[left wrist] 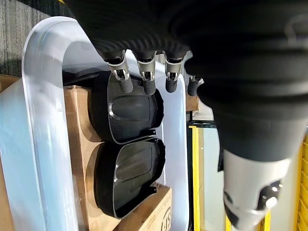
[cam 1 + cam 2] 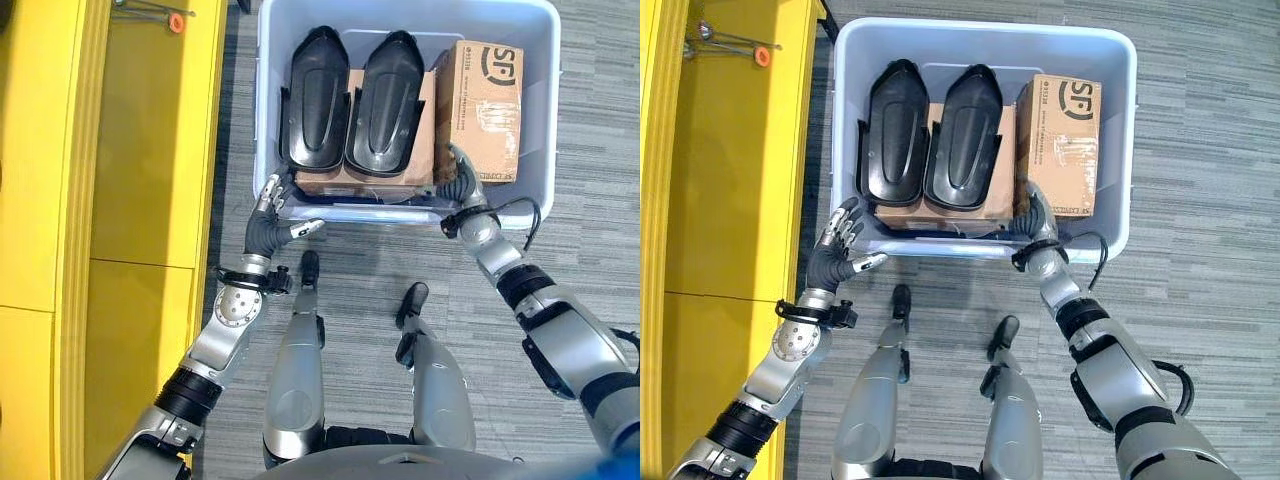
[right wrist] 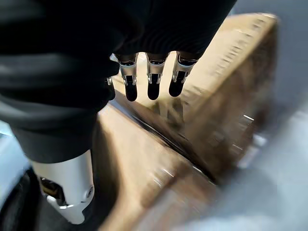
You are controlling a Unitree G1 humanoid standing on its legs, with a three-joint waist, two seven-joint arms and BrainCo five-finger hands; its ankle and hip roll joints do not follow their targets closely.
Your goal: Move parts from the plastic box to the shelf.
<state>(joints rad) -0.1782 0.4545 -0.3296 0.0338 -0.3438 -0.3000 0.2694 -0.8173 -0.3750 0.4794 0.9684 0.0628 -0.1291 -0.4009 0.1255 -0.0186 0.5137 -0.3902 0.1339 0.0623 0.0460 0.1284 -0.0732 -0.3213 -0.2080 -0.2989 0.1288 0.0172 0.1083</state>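
A pale blue plastic box [image 2: 545,130] stands on the floor in front of me. Two black moulded parts [image 2: 317,100] [image 2: 386,95] lie side by side in it on a flat cardboard box [image 2: 372,181]. An upright cardboard box [image 2: 482,105] stands to their right. My left hand [image 2: 268,218] is open at the box's near left corner, fingers straight over the rim and thumb stretched along the outside. In the left wrist view its fingers [image 1: 144,79] hang above the black parts [image 1: 131,109], holding nothing. My right hand [image 2: 462,186] reaches over the near rim, open, fingers [image 3: 152,81] straight against the upright cardboard box [image 3: 226,72].
A yellow shelf [image 2: 140,150] runs along my left, close to the box's left wall. An orange-tipped tool [image 2: 176,21] with metal rods lies at its far end. Grey carpet [image 2: 590,210] surrounds the box.
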